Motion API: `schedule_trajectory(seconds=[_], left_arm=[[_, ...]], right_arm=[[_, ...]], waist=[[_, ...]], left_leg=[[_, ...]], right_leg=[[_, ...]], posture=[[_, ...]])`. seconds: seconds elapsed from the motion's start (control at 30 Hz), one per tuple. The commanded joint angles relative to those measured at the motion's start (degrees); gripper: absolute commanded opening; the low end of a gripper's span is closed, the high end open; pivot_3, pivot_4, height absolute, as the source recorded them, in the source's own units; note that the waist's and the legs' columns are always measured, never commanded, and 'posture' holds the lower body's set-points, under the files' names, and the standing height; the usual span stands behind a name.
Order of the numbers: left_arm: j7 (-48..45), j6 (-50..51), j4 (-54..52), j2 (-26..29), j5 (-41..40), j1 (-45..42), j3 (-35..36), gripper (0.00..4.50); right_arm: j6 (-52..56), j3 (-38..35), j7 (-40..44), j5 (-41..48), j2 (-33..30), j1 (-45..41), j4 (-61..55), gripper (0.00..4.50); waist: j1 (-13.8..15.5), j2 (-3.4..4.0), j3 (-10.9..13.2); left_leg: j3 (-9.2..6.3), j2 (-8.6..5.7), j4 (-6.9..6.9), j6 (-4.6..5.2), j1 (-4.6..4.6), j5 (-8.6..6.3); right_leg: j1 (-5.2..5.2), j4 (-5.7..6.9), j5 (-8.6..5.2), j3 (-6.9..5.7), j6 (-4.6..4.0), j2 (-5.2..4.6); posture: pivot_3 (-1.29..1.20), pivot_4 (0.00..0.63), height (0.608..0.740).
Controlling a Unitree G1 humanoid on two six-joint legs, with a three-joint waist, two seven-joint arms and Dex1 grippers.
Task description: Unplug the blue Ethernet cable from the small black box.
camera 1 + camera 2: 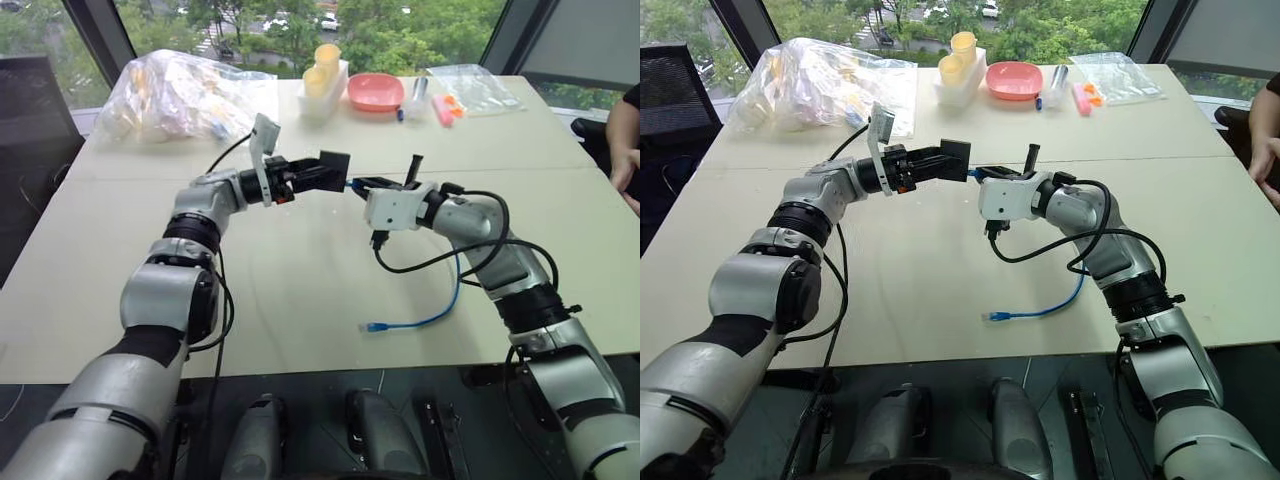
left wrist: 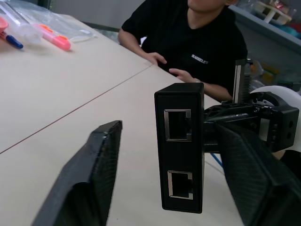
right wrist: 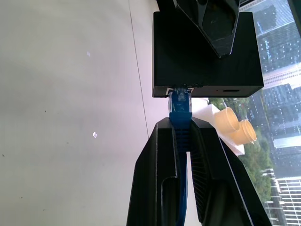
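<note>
Fingers of our right gripper (image 3: 188, 136) are clamped on the blue Ethernet cable (image 3: 180, 106) just behind its plug, which is seated in a port on the edge of the small black box (image 3: 188, 52). Fingers of our left gripper (image 1: 322, 172) straddle the box from the opposite side; in the left wrist view one finger (image 2: 254, 174) sits against the box and the other (image 2: 89, 179) stands apart from it, so we judge this grip not yet firm. Box and plug are held in the air over the middle of the table (image 1: 300, 290), between the two wrists. We read the opposed hold as bracing: one hand fixes the box so the other can push the plug straight in.

Free end of the cable (image 1: 372, 327) lies near the table's near edge. A person (image 2: 188, 37) sits at the right edge.

Hard to make out: the plug's latch tab, hidden in the port, and the contact of the left fingers on the box's far faces
</note>
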Motion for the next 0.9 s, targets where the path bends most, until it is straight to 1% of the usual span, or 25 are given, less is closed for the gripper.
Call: schedule_trajectory(seconds=[0.03,0.1,0.13,0.23,0.3,0.33,0.4,0.43,0.5,0.53,0.57,0.63,0.7,0.77,0.8,0.83,0.9], left_arm=[[-0.73,-0.22,-0.57,-0.24,0.18,-2.45,1.57,1.38],[-0.87,-0.15,-0.56,-0.4,0.38,-2.49,1.87,0.69],[-0.91,-0.14,-0.57,-0.48,0.52,-2.5,1.98,0.54],[-0.4,-0.43,-0.52,-0.54,1.17,-2.35,1.82,0.54],[-0.3,-0.72,-0.51,-0.37,1.48,-1.93,1.77,0.54],[-0.04,-0.82,-0.55,-0.19,1.45,-1.6,2.06,0.54],[-0.08,-0.19,-0.83,0.2,1.03,-0.86,2.82,0.54],[-0.06,0.88,-0.93,0.54,0.57,-0.53,3.35,0.54],[-0.33,3.4,-1.19,1.08,-0.21,-0.06,4.39,0.54],[-0.62,4.7,-1.64,1.26,-0.62,0.31,4.84,0.54],[-1.01,5.98,-2.13,1.41,-0.9,0.65,5.16,0.54],[-3.77,10.14,-3.55,2.03,-1.94,1.39,5.62,0.54],[-6.18,15.19,-5.33,2.55,-4.03,2.0,6.81,0.54],[-8.04,20.35,-8.22,2.89,-7.23,2.97,8.6,0.54],[-8.67,22.42,-9.98,2.92,-8.71,3.61,9.41,0.54],[-9.85,24.92,-12.72,2.96,-10.47,4.88,9.97,0.54],[-10.25,28.64,-17.03,2.89,-12.7,6.87,10.5,0.54]], right_arm=[[0.07,-0.44,0.26,0.39,-0.31,0.02,-3.72,0.0],[0.34,-0.21,0.45,0.06,-0.47,0.15,-4.12,0.0],[0.47,-0.17,0.46,-0.03,-0.48,0.19,-4.24,0.0],[1.07,-0.23,0.71,0.28,-0.29,0.49,-4.61,0.0],[3.35,-1.08,2.33,2.82,0.16,1.77,-6.1,0.9],[4.96,-1.7,3.1,3.96,0.13,2.91,-7.31,1.26],[8.94,-3.91,2.3,5.05,-0.09,6.24,-9.96,2.23],[12.53,-5.81,1.6,7.03,0.72,8.81,-12.22,2.72],[21.63,-9.45,1.53,13.68,3.91,13.62,-17.78,3.69],[27.82,-11.32,1.86,19.38,6.78,16.34,-21.64,4.31],[33.62,-13.13,1.53,24.89,9.95,18.45,-25.18,4.47],[44.49,-17.71,-2.22,37.36,18.57,21.17,-31.45,4.47],[51.77,-22.43,-7.53,47.99,26.82,21.9,-34.23,4.47],[56.57,-25.61,-11.74,56.66,33.15,21.78,-34.92,4.47],[58.27,-26.55,-13.19,59.97,35.24,21.6,-35.07,4.47],[58.49,-27.55,-14.45,63.8,38.0,21.17,-34.64,4.47],[58.84,-29.0,-17.27,67.89,40.67,20.4,-33.94,4.47]], waist=[[0.08,0.0,0.0],[0.14,0.0,0.0],[0.14,0.0,0.0],[0.12,0.0,0.0],[0.08,0.0,0.0],[0.06,0.0,0.0],[0.17,0.0,0.0],[0.25,0.0,0.0],[0.35,-0.02,-0.01],[0.35,-0.02,-0.01],[0.37,-0.03,-0.02],[0.16,-0.02,-0.01],[-0.1,0.01,-0.01],[0.0,0.01,-0.01],[0.06,0.01,-0.01],[0.06,0.0,-0.01],[0.06,0.01,-0.01]], left_leg=[[0.0,0.0,0.0,0.0,0.0,0.0],[0.01,0.0,0.01,0.0,-0.01,0.0],[0.01,-0.01,0.02,0.0,-0.01,0.0],[0.0,-0.01,0.01,0.0,-0.01,0.0],[0.0,0.0,0.01,0.0,-0.01,0.0],[-0.01,0.0,0.01,0.0,-0.01,0.0],[-0.03,0.0,0.0,0.01,-0.01,0.0],[-0.03,0.0,0.0,0.01,-0.01,-0.01],[-0.04,0.0,0.01,0.01,-0.02,-0.01],[-0.04,0.0,0.02,0.01,-0.02,-0.01],[-0.04,0.0,0.01,0.01,-0.03,-0.01],[-0.09,0.03,0.03,0.02,-0.01,-0.01],[-0.11,0.09,0.02,0.01,0.01,-0.01],[-0.16,0.11,0.03,0.01,0.04,-0.01],[-0.19,0.13,0.06,0.01,0.05,-0.01],[-0.21,0.16,0.09,0.01,0.05,-0.01],[-0.22,0.18,0.09,0.01,0.08,-0.01]], right_leg=[[0.0,0.0,0.0,0.0,0.0,0.0],[0.0,-0.01,0.0,0.0,0.0,-0.01],[0.0,-0.01,0.0,0.0,0.0,-0.01],[0.0,-0.01,0.0,0.0,0.0,-0.01],[0.0,-0.01,0.0,0.0,0.0,0.0],[0.0,0.0,0.0,0.0,0.0,0.0],[0.0,0.0,0.0,-0.01,0.0,0.01],[0.0,0.0,0.0,-0.01,0.01,0.0],[0.02,0.0,-0.01,-0.02,0.01,-0.01],[0.03,0.0,-0.01,-0.02,0.01,-0.01],[0.02,0.0,-0.01,-0.02,0.01,-0.02],[0.03,0.06,0.0,-0.05,0.01,-0.01],[0.01,0.12,0.01,-0.05,-0.01,0.03],[-0.01,0.23,0.02,-0.07,-0.04,0.04],[0.0,0.25,0.03,-0.08,-0.06,0.04],[0.02,0.25,0.04,-0.09,-0.07,0.04],[0.05,0.24,0.04,-0.07,-0.08,0.01]], posture=[[0.0,0.15,0.74],[0.0,0.15,0.74],[0.0,0.15,0.74],[0.0,0.15,0.74],[0.0,0.15,0.74],[0.0,0.15,0.74],[0.0,0.15,0.74],[0.0,0.15,0.74],[0.0,0.15,0.74],[0.0,0.15,0.74],[0.0,0.15,0.74],[0.0,0.15,0.74],[0.0,0.15,0.74],[0.0,0.15,0.74],[0.0,0.15,0.74],[0.0,0.15,0.74],[0.0,0.15,0.74]])
